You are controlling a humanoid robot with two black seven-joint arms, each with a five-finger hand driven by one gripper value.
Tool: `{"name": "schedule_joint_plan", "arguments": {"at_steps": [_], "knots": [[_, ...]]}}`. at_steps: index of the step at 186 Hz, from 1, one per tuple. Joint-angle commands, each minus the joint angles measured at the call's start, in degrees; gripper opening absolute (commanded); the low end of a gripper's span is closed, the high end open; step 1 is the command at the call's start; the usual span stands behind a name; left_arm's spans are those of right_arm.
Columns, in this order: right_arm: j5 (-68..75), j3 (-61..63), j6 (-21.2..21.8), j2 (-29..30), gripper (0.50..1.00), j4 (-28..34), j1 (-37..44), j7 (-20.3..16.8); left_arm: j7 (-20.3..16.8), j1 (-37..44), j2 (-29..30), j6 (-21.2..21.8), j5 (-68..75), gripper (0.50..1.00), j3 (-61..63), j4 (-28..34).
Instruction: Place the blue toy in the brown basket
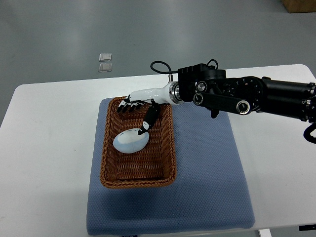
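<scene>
On the white counter [49, 128] over grey floor [74, 34], my right hand [140, 106] fingers [149, 118] were spread, thumb touching the blue toy [130, 141] in the brown basket [108, 168].

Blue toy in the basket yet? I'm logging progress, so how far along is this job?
Done, it seems: the pale blue oval toy lies inside the brown woven wicker basket, which sits on the blue-grey mat. In hand: the right robot hand hovers over the basket's far end, fingers spread, thumb reaching down to the toy; contact unclear. Left: withdrawing the arm.
</scene>
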Motion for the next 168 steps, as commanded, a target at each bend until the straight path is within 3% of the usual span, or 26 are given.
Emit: {"name": "schedule_joint_plan", "arguments": {"at_steps": [1, 31, 53, 91, 168], "knots": [[2.8, 6.6, 0.2, -2.9, 0.895, -0.6, -1.0, 1.5, 0.0, 0.0, 0.0, 0.0, 0.0, 1.000, 0.1, -0.1], [10.5, 19.0, 0.4, -9.3, 0.895, -1.3, -8.4, 5.8, 0.0, 0.0, 0.0, -0.1, 0.0, 1.000, 0.2, -0.1], [17.2, 31.8, 0.5, -10.0, 0.895, -2.7, -15.5, 8.1, 0.0, 0.0, 0.0, -0.1, 0.0, 1.000, 0.2, -0.2], [34.4, 50.9, 0.5, -6.0, 0.909, -5.1, -27.1, 8.2, 0.0, 0.0, 0.0, -0.3, 0.0, 1.000, 0.2, -0.3], [39.3, 60.4, 0.4, 2.1, 0.911, -10.9, -38.2, 8.3, 0.0, 0.0, 0.0, -0.3, 0.0, 1.000, 0.1, -0.3]]}}
